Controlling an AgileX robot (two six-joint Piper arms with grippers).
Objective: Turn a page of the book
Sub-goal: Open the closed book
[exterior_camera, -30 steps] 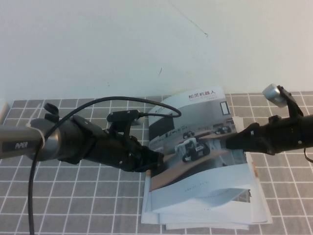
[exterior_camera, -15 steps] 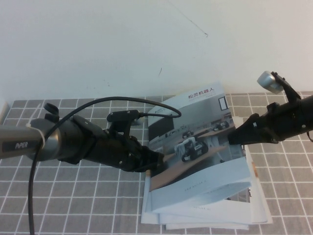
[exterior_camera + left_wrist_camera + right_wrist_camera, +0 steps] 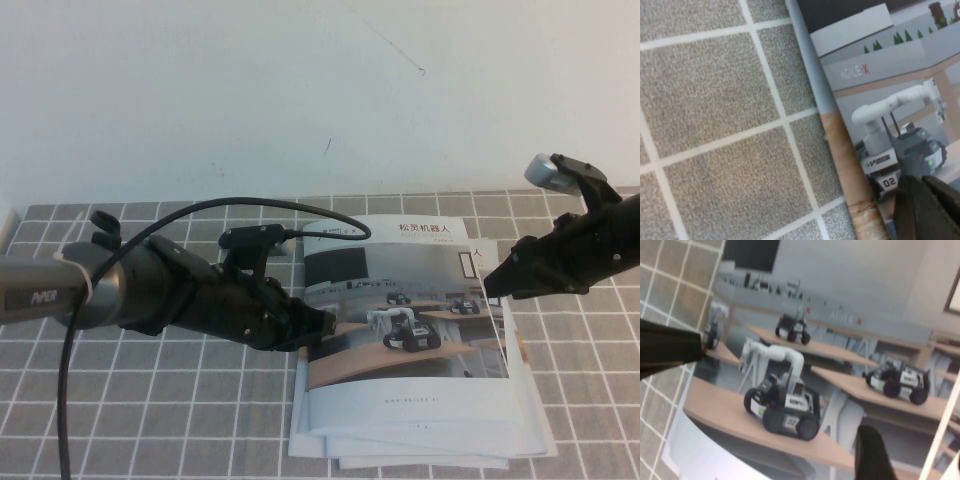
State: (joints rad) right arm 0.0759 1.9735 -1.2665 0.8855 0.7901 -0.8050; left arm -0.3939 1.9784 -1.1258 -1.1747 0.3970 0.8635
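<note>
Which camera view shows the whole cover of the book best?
The high view: there the book lies flat with its entire cover and title visible, the left gripper at its left edge and the open right gripper at its right edge. The left wrist view shows only the cover's edge strip; the right wrist view most of the photo.

The book [image 3: 405, 330] carries a title in red Chinese characters on its cover. In the cover photo, a wall sign [image 3: 854, 72] reads "AGILE X", and a wheeled robot's plate [image 3: 889, 182] reads "02".
</note>
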